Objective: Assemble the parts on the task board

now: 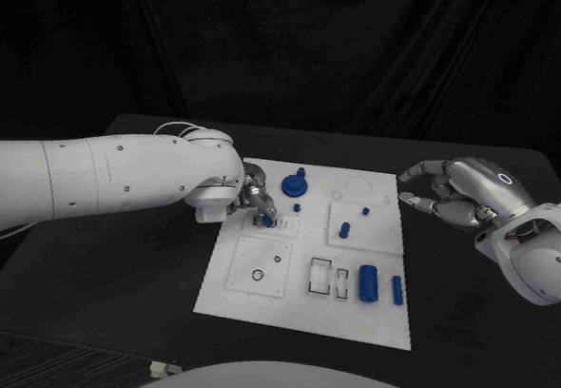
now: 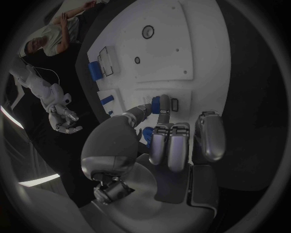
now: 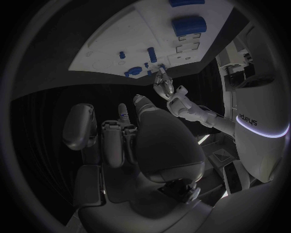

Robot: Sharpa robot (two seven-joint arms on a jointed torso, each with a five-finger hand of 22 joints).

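At the middle of the black surface (image 1: 104,278) lies the flat white rectangular task board (image 1: 308,308), and we see the left robot hand (image 1: 252,200) over its far-left part. Its fingers are drawn together, thumb and fingertip pinching a small blue plastic peg (image 2: 156,104) that stands at a small square recess on the board. The other fingers curl above the board, clear of it. Beyond that spot, at the far edge, stands a blue knobbed part (image 1: 296,183). Further right we note a short blue pin (image 1: 345,229) upright in its plate, and near the right edge a thick blue cylinder (image 1: 368,283) lying beside a slimmer blue rod (image 1: 397,291). The right robot hand (image 1: 449,194) hovers off the board's far-right corner, fingers loosely curled and apart, holding nothing.
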